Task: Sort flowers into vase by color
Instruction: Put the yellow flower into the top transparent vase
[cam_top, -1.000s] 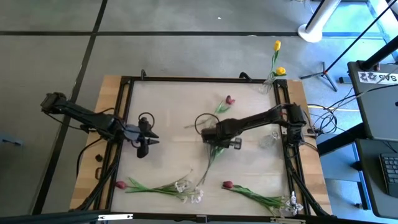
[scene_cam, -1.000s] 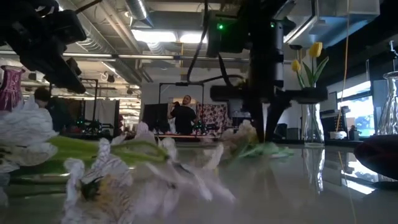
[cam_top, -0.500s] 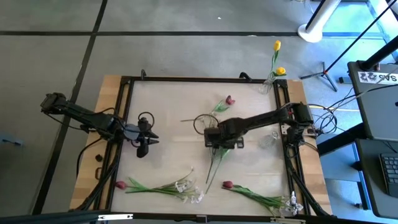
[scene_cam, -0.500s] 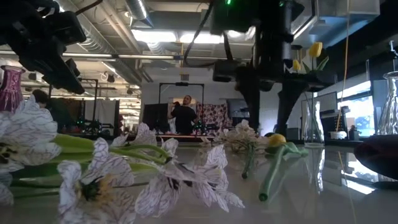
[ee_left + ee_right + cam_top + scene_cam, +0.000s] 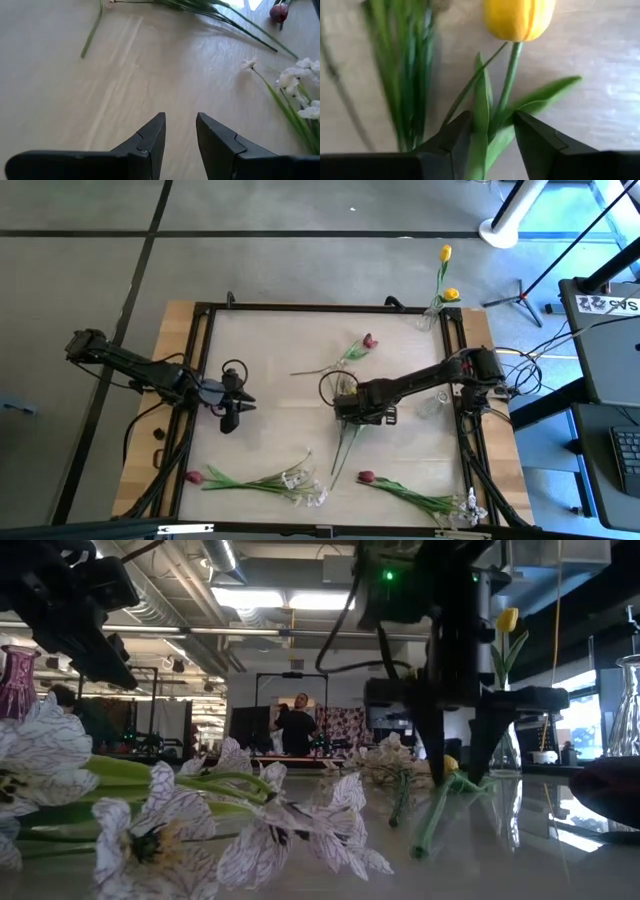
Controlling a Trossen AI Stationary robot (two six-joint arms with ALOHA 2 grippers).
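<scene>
A yellow tulip (image 5: 519, 17) lies on the table with its stem (image 5: 507, 85) and green leaves running back between my right gripper's fingers. My right gripper (image 5: 360, 410) is open and low over the table's middle, one finger on each side of the stem; it also shows in the right wrist view (image 5: 492, 137) and the low view (image 5: 457, 755). I cannot tell whether it touches the stem. My left gripper (image 5: 228, 418) hovers open and empty at the table's left, also in its wrist view (image 5: 179, 135). A vase (image 5: 436, 310) at the far right corner holds two yellow tulips (image 5: 451, 295).
A dark red tulip (image 5: 368, 340) lies beyond the right gripper. Another red tulip (image 5: 192, 477) with white blossoms (image 5: 300, 480) lies near the front left. A third (image 5: 366, 477) with leaves and blossoms lies front right. A clear vase (image 5: 432, 404) stands beside the right arm.
My right gripper has gone a little toward the table's right edge. In the low view it rose with its fingers spreading apart, then came down again over the yellow tulip. The tulip's stem has slid slightly rightward and now lies still on the table.
</scene>
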